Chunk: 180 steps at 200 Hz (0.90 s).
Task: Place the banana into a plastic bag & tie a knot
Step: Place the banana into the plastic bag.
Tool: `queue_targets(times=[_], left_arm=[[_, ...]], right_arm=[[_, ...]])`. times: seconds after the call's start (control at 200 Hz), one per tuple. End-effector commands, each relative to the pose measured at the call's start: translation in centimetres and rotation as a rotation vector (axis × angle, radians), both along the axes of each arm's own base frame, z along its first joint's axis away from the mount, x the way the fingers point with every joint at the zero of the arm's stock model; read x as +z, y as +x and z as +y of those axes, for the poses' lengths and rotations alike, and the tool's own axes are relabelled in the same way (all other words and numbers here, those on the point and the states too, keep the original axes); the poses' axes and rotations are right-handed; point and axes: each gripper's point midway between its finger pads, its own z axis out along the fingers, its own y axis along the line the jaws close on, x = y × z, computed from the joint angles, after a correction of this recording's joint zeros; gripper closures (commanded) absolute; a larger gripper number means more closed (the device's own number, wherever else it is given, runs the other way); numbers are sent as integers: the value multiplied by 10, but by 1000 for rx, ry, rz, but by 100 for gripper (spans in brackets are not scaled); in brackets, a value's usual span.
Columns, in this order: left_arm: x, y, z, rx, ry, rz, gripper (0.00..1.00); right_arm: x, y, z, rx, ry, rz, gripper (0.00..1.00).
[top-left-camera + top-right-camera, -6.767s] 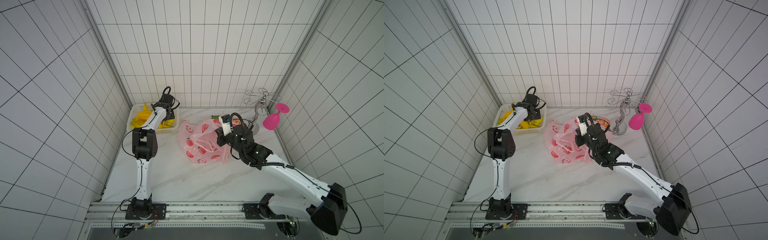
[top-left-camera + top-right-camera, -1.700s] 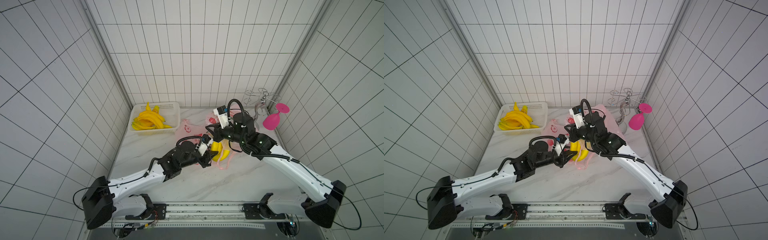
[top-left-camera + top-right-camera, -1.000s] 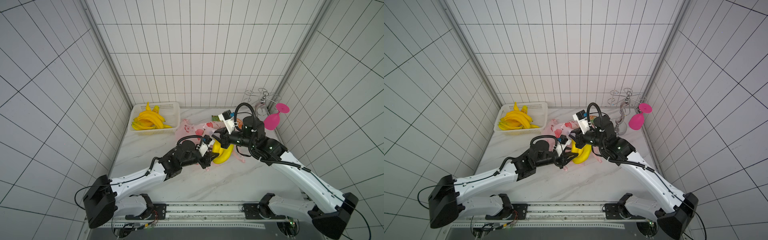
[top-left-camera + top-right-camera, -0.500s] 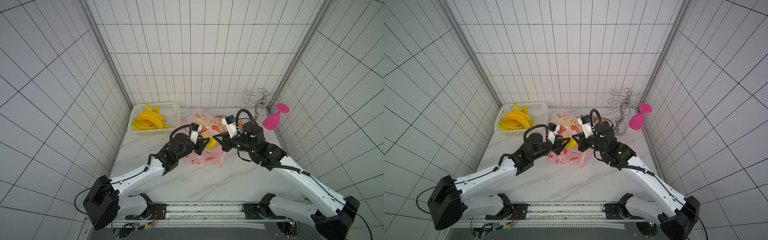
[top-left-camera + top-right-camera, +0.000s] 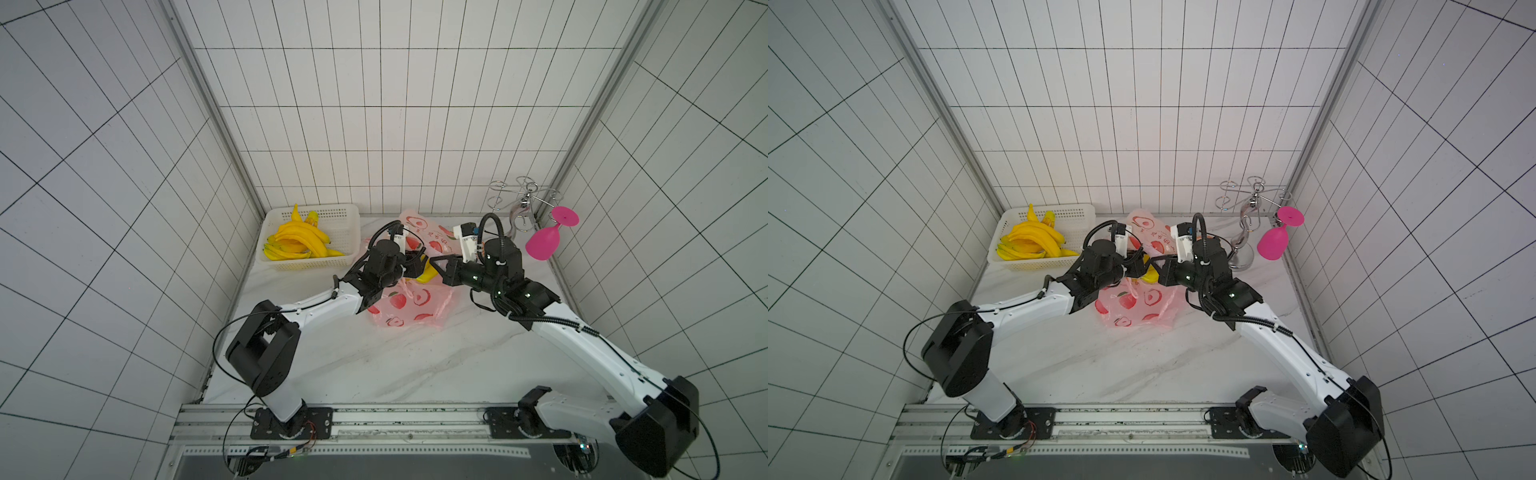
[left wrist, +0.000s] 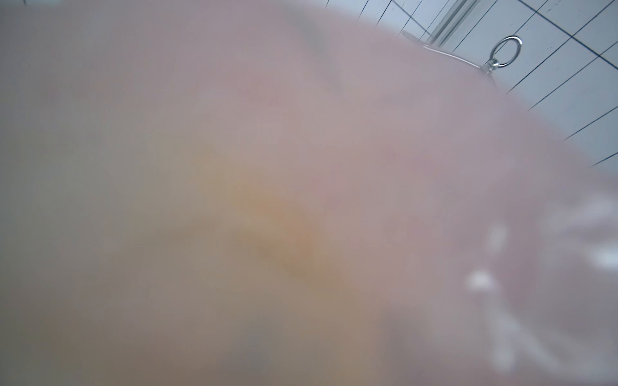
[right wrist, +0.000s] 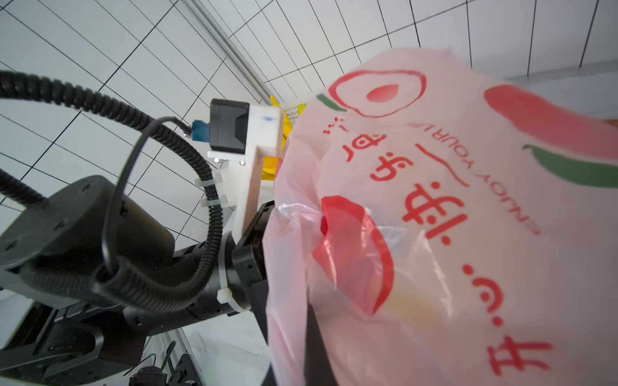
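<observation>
Banana (image 5: 428,275) sits at the mouth of the pink plastic bag (image 5: 409,305), between left pincer (image 5: 415,266) and right pincer (image 5: 436,262); we can't tell if it's fully inside. Bag lettering (image 7: 468,150) reads "ENJOY YOUR…", alongside red characters and fruit drawings. Right pincer is clamped tight on bag film. Left pincer is buried in film, so we can't tell its gap. White basket (image 5: 352,243) holds more bananas (image 5: 296,243).

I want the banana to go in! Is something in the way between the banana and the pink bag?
Nothing I can see blocks it. The banana shows yellow between the left hand and right hand, right against the pink bag. How far inside it sits is hidden.
</observation>
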Motion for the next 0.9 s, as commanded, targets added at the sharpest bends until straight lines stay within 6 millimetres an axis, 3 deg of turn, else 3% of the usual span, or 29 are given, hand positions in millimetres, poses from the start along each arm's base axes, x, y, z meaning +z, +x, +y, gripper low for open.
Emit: queue_targets(times=[0.0, 0.095, 0.17, 0.26, 0.345, 0.455, 0.535, 0.61, 0.75, 0.895], left_arm=[[1, -6, 1, -13, 32, 86, 29], [1, -27, 7, -54, 55, 107, 28], [9, -50, 23, -55, 59, 88, 28], [24, -77, 50, -47, 62, 43, 29], [42, -84, 91, 73, 72, -41, 29], [62, -64, 149, 239, 73, -65, 29], [60, -35, 189, 396, 142, -14, 29], [49, -3, 229, 552, 189, 75, 28], [8, 52, 295, 780, 215, 244, 26], [-28, 88, 339, 924, 234, 364, 17]], right_arm=[[-1, 8, -7, -56, 55, 27, 100], [1, 19, -18, -96, 52, 19, 100], [3, 28, -27, -125, 52, 15, 100], [6, 38, -41, -165, 34, -2, 100], [9, 45, -50, -186, 20, -15, 100], [10, 50, -51, -179, 4, -28, 100], [8, 50, -48, -162, 4, -24, 100], [7, 49, -47, -152, 4, -24, 100], [5, 45, -49, -148, 6, -30, 100], [-2, 42, -48, -140, 1, -23, 100]])
